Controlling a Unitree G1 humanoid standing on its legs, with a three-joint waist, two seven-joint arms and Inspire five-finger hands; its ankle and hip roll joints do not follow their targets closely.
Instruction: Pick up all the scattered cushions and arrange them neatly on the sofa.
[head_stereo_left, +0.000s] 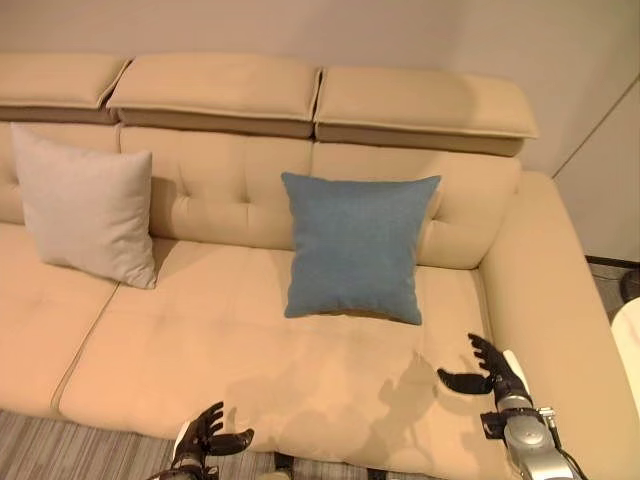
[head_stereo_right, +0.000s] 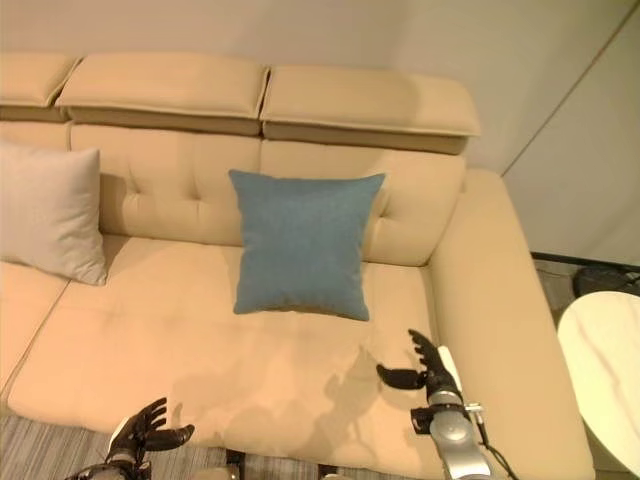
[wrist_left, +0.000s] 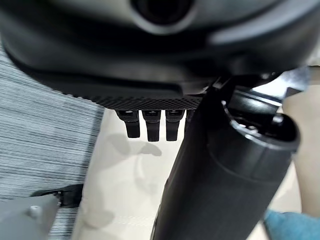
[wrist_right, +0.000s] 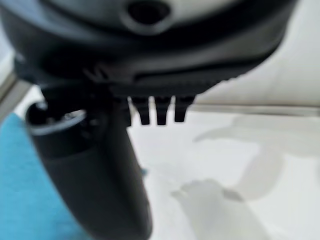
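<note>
While both hands are kept low at the sofa's (head_stereo_left: 250, 340) near edge, two cushions are seen propped upright against its backrest. At far left a beige cushion (head_stereo_left: 88, 205) is leaned; a blue cushion (head_stereo_left: 356, 245) is set right of centre. The left hand (head_stereo_left: 205, 436) is held loosely spread, empty. The right hand (head_stereo_left: 487, 370) is likewise spread over the seat, nothing gripped.

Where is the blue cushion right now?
The blue cushion stands upright against the sofa backrest, on the right-hand seat, to the right of the beige cushion. Both open hands hover near the seat's front edge, holding nothing.
</note>
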